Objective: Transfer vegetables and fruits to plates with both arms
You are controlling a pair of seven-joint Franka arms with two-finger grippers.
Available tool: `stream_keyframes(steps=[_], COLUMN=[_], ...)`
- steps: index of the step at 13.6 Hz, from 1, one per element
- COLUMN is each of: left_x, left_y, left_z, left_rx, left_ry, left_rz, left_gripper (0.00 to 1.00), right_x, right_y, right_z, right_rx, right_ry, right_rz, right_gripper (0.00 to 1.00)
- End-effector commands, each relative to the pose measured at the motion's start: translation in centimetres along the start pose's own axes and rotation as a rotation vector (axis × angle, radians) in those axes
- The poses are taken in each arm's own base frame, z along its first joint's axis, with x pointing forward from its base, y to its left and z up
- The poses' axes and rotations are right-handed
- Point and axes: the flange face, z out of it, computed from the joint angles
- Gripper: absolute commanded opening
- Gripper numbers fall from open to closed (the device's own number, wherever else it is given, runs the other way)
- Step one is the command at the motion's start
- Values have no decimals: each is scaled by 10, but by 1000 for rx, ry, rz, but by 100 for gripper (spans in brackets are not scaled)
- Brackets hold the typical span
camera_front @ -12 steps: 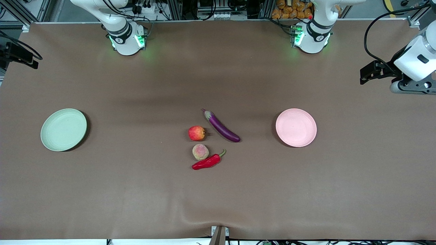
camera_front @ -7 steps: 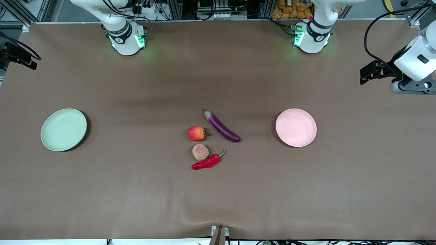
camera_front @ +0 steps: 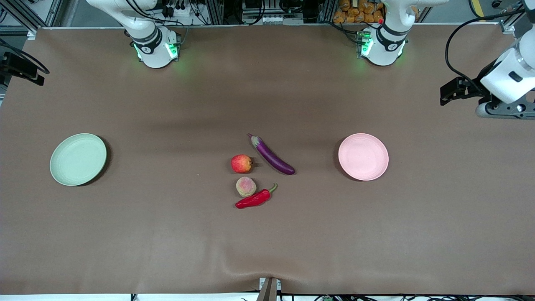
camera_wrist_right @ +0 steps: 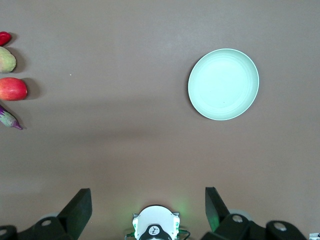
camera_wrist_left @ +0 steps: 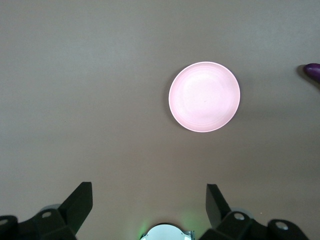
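Brown cloth covers the bench [camera_front: 125, 234]; at its middle lie the eggplant [camera_front: 272, 155], apple [camera_front: 241, 163], peach [camera_front: 245, 186] and chili [camera_front: 254, 199], between the green plate [camera_front: 78, 159] at the right arm's end and the pink plate [camera_front: 363, 156] at the left arm's end. Nothing is moved yet; both arms wait high.

From the left wrist, the left tool [camera_wrist_left: 149, 202] hangs spread above the pink plate [camera_wrist_left: 204, 97].

From the right wrist, the right tool [camera_wrist_right: 148, 202] hangs spread above the green plate [camera_wrist_right: 223, 84]. Next, probably, each must descend toward the produce.

The worktop [camera_front: 167, 234] is being covered by a brown sheet [camera_front: 376, 234]; orange objects [camera_front: 355, 10] and cables [camera_front: 179, 8] are being kept at its base-side edge.
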Motion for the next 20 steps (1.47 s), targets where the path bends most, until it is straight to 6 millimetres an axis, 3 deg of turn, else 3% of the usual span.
stream_keyframes(steps=[1, 8, 14, 16, 18, 20], left_x=[2, 6, 21, 28, 38, 63], left_y=[-3, 5, 38, 73, 128, 173], left_z=[0, 9, 35, 52, 86, 101], left_rx=[12, 12, 21, 16, 49, 61], left_ry=[-5, -24, -69, -101, -154, -159], left_rz=[-6, -17, -50, -60, -92, -123], left_gripper=[100, 100, 100, 100, 100, 100], right_x=[-1, 0, 0, -1, -1, -1], right_y=[3, 2, 2, 2, 2, 2], right_z=[-3, 0, 3, 3, 3, 3], right_rx=[-3, -3, -2, -3, -2, -2], right_ry=[0, -11, -25, -26, -26, -26], right_rz=[2, -1, -2, -2, -1, -1], right_gripper=[100, 100, 100, 100, 100, 100])
